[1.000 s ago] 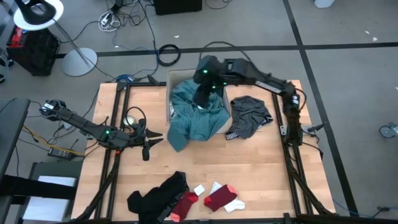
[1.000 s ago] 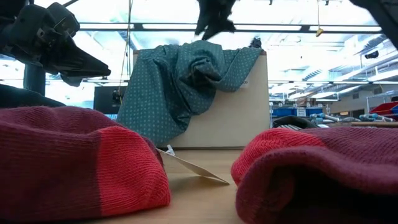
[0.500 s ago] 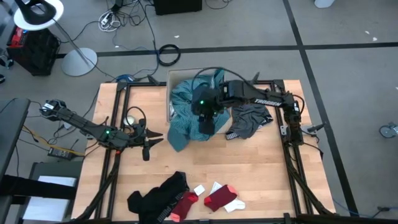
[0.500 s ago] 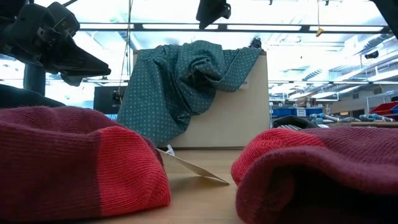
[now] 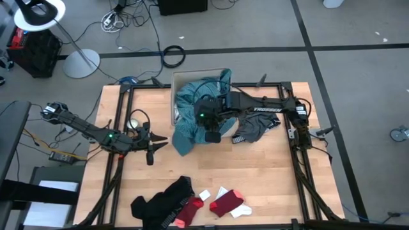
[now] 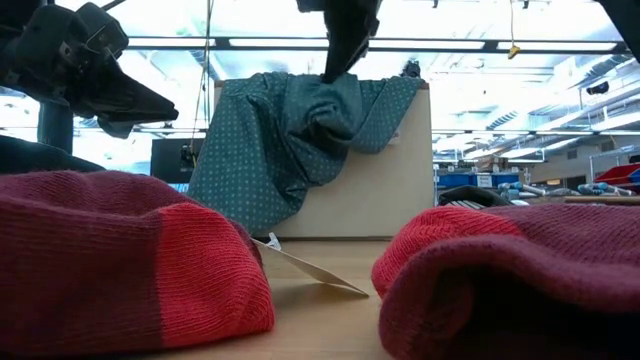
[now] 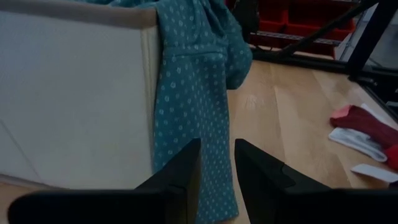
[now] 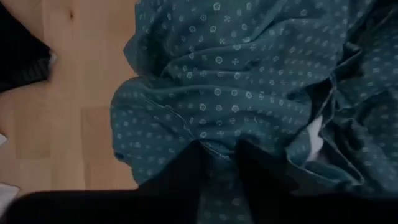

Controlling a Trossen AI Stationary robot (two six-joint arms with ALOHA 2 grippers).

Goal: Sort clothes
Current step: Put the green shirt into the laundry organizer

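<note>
Right gripper [image 5: 211,135] over the teal shirt [image 5: 192,124] draped from the box [image 5: 176,96].
The box stands at the table's [image 5: 268,172] far edge; the right gripper's state cannot be told, the left gripper [image 5: 158,142] part open near the left edge.

The high camera looks straight down on the whole table [image 5: 255,172], while the low one sits at table-top height just behind the red socks [image 6: 130,260], facing the box [image 6: 370,190]. Both wrist cameras look closely past their own fingers at the teal garment [image 7: 193,93], which all views share.
</note>
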